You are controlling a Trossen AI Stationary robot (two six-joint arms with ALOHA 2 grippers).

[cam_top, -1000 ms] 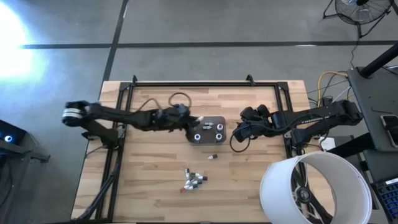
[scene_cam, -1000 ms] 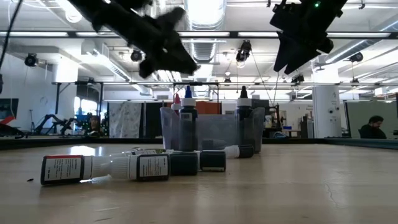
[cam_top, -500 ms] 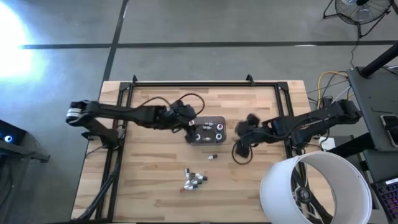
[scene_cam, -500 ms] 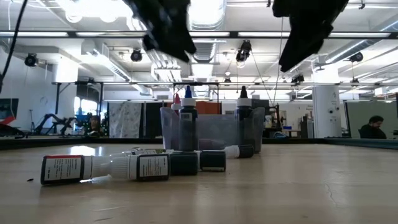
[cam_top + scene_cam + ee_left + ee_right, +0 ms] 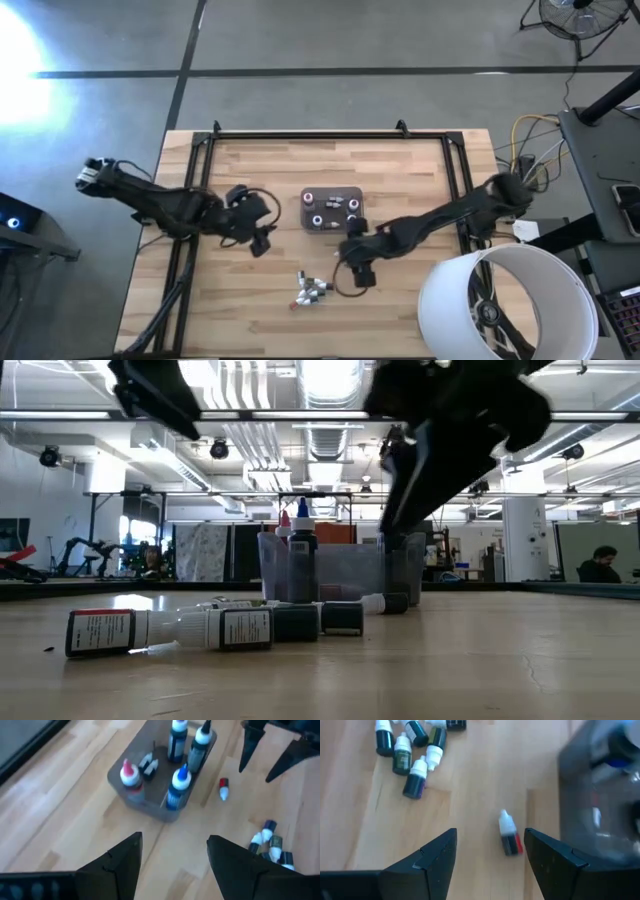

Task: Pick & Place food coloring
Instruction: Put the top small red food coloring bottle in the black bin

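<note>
Both arms have shifted since the earlier frames: left gripper (image 5: pixel 262 243) has pulled back off the grey tray (image 5: pixel 333 226) toward the table's left half, right gripper (image 5: pixel 358 268) has swung in across the table and now hangs just in front of the tray.

Right gripper: fingers (image 5: pixel 422 865) spread wide, holding nothing, touching nothing. One lone bottle (image 5: pixel 509 838) with a white tip and red cap end lies on its side on the wood between them in the right wrist view. Same bottle (image 5: pixel 342 252) in the high view sits just beside the tray's near edge, next to the gripper.

Left gripper: fingers (image 5: pixel 117 862) also spread apart, empty, above bare wood, well apart from the tray.

Food coloring locations:
- upright bottles in the tray (image 5: pixel 182 777), at least four standing, white, red and blue tips showing
- lying cluster (image 5: pixel 312 291) near the table's front edge, well apart from the tray; in the low view (image 5: pixel 210 628) they lie in a row on their sides
- cluster also visible in the right wrist view (image 5: pixel 410 750), beyond the lone bottle

Table (image 5: pixel 420 180) is light wood planks.
</note>
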